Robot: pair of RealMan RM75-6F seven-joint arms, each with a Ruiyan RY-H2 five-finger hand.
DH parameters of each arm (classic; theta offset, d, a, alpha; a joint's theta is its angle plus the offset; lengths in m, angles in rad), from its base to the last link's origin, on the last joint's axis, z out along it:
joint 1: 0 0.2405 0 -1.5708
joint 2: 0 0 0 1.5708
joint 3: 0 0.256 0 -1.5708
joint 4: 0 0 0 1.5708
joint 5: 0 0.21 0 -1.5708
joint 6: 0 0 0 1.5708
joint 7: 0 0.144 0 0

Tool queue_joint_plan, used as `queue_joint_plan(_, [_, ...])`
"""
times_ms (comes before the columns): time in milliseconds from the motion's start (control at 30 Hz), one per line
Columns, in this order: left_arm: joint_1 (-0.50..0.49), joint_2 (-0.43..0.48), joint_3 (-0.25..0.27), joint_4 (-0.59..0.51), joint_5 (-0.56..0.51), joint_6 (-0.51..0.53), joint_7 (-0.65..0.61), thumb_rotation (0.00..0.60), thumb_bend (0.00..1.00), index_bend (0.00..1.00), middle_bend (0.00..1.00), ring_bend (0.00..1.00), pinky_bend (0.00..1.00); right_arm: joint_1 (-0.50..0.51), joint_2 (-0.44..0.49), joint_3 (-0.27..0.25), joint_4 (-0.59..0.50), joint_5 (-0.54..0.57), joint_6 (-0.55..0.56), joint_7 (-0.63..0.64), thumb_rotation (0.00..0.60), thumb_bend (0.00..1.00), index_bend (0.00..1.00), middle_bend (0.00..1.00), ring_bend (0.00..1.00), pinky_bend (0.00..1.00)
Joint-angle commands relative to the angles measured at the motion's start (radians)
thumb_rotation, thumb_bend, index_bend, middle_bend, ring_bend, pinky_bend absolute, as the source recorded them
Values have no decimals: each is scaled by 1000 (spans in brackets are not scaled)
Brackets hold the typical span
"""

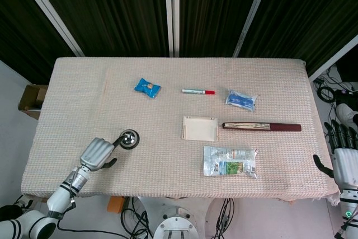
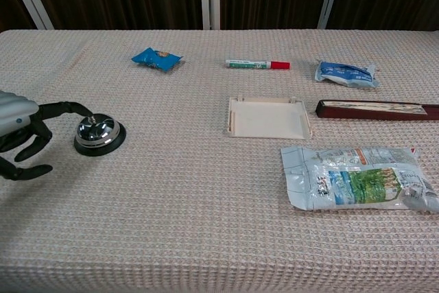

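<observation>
A small chrome desk bell (image 1: 129,139) (image 2: 98,132) on a black base stands at the near left of the table. My left hand (image 1: 96,154) (image 2: 27,128) lies just left of it, fingers apart and holding nothing. One extended black fingertip (image 2: 84,109) hovers at the bell's left top edge; contact cannot be told. My right hand (image 1: 346,160) hangs off the table's right edge, fingers straight and apart, empty. The chest view does not show it.
On the woven cloth (image 1: 168,177) lie a blue snack packet (image 1: 147,87), a red-capped marker (image 1: 198,91), a blue-white pouch (image 1: 241,99), a cream tray (image 1: 199,129), a long dark red case (image 1: 262,126) and a printed clear bag (image 1: 230,162). A cardboard box (image 1: 31,99) stands left of the table.
</observation>
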Motion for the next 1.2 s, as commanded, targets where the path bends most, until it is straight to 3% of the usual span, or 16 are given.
queue_joint_plan(33, [5, -1, -10, 0, 19, 33, -14, 600, 307, 132, 740, 774, 649, 0, 0, 0, 1, 0, 0, 2, 600, 179, 0, 0, 0, 0])
queue_joint_plan(400, [-1, -9, 16, 5, -15, -38, 16, 600, 308, 133, 740, 774, 649, 3, -6, -4, 9, 2, -10, 4, 600, 179, 0, 0, 0, 0])
queue_joint_plan(567, [2, -6, 1, -4, -5, -7, 9, 600, 307, 132, 740, 774, 648, -1, -2, -1, 7, 0, -1, 10, 600, 179, 0, 0, 0, 0])
queue_joint_plan(667, [16, 6, -10, -15, 30, 62, -5, 600, 307, 132, 737, 770, 648, -2, 0, -1, 6, -2, 3, 15, 600, 179, 0, 0, 0, 0])
queue_joint_plan(833, [106, 74, -25, -31, 93, 289, -34, 600, 286, 132, 692, 717, 636, -6, 10, -2, 6, -10, 12, 26, 600, 179, 0, 0, 0, 0])
queue_joint_plan(900, [165, 123, -12, -37, 75, 356, -40, 600, 244, 132, 599, 617, 600, -9, 19, -4, 8, -13, 13, 30, 600, 178, 0, 0, 0, 0])
queue_joint_plan(933, [191, 146, -1, -39, 54, 368, -30, 594, 202, 126, 489, 488, 555, -9, 24, -7, 10, -16, 13, 31, 600, 178, 0, 0, 0, 0])
queue_joint_plan(1000, [254, 187, 11, -42, -3, 410, 29, 416, 92, 104, 178, 165, 391, -9, 40, -20, 20, -34, 5, 33, 600, 177, 0, 0, 0, 0])
queue_joint_plan(1067, [303, 192, 16, -23, -13, 469, 19, 167, 17, 89, 4, 9, 232, -12, 54, -33, 22, -41, -6, 30, 600, 176, 0, 0, 0, 0])
queue_joint_plan(1133, [354, 194, 30, 6, -11, 522, -25, 85, 1, 89, 0, 0, 190, -17, 69, -46, 13, -37, -19, 13, 600, 176, 0, 0, 0, 0])
queue_joint_plan(1200, [389, 192, 43, 32, 2, 556, -54, 67, 0, 88, 0, 0, 188, -23, 75, -50, 10, -32, -17, -12, 600, 176, 0, 0, 0, 0])
